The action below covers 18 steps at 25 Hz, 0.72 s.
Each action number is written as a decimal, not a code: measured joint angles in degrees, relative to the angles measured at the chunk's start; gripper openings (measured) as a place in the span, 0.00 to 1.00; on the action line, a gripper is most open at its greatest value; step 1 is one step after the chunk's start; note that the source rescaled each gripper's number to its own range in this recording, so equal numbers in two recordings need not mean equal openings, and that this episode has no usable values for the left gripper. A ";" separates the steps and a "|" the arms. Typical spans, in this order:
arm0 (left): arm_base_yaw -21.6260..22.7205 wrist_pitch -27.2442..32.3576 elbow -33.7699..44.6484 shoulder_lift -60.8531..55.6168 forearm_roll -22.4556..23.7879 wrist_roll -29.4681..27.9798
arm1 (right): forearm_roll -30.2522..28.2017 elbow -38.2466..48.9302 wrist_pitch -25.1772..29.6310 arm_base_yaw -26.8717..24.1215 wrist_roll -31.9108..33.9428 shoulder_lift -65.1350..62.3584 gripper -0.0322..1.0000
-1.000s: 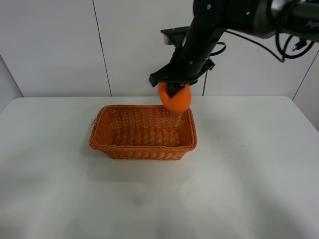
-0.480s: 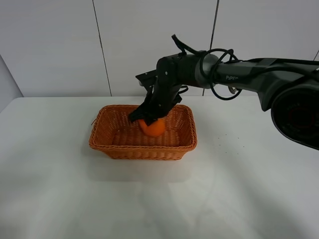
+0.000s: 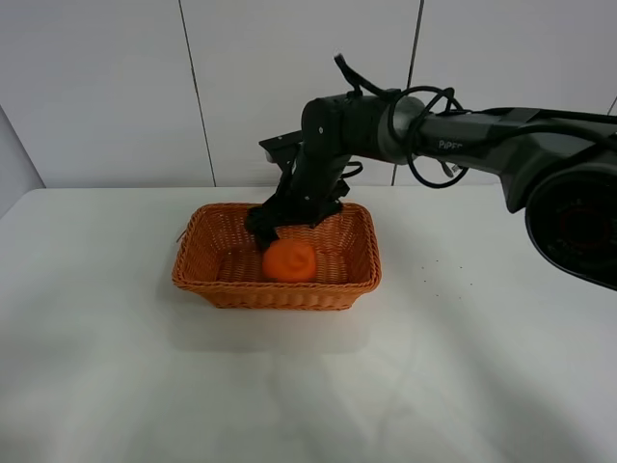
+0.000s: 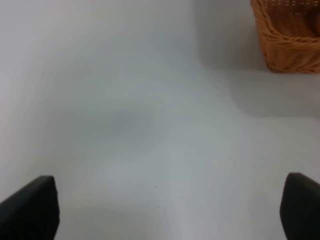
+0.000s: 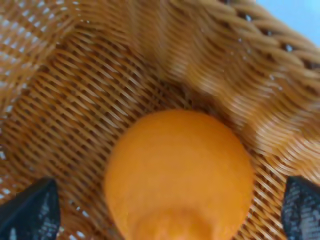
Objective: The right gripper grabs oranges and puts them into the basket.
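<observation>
The white table (image 3: 482, 367) carries the wicker basket (image 3: 275, 285), a little left of centre. The right gripper (image 3: 284, 224) hangs over the basket's far side with its jaws spread wide, gripping nothing. Just beneath it, the orange (image 3: 289, 260) lies loose on the basket floor, near the middle. The left gripper (image 4: 165, 210) is over bare table with its jaws likewise wide apart.

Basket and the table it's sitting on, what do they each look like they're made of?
The basket looks like woven wicker or rattan, possibly a plastic imitation: orange-brown strands interlaced in tight rows, with a braided rim. The table looks like smooth white laminate or painted board, matte, with no grain visible; its exact material is unclear.
</observation>
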 joint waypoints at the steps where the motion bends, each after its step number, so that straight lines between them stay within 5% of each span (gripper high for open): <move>1: 0.00 0.00 0.00 0.00 0.00 0.00 | 0.01 -1.82 2.38 0.00 0.00 0.00 0.99; 8: 0.00 0.00 0.00 0.00 0.00 0.00 | -1.28 -18.12 17.08 -0.80 0.00 -0.25 1.00; 18: 0.00 0.00 0.00 0.00 0.00 0.00 | -1.70 -20.60 18.83 -10.38 0.00 -0.31 1.00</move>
